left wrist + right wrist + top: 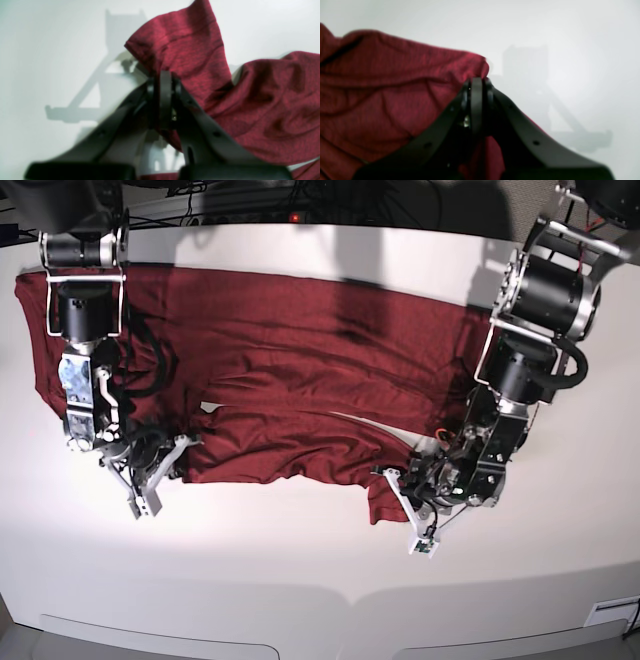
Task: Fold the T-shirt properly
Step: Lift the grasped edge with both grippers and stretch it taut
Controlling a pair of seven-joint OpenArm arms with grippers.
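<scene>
We've both end effectors, left point(412, 498) & right point(160, 470), clamped on T-shirt point(300, 370) at near-side sleeve; its long axis runs along bench point(300, 570) far edge

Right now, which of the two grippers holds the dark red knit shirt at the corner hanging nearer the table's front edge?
The left gripper, on the base view's right: its corner of the dark red knit shirt droops lower than the right gripper's.
</scene>
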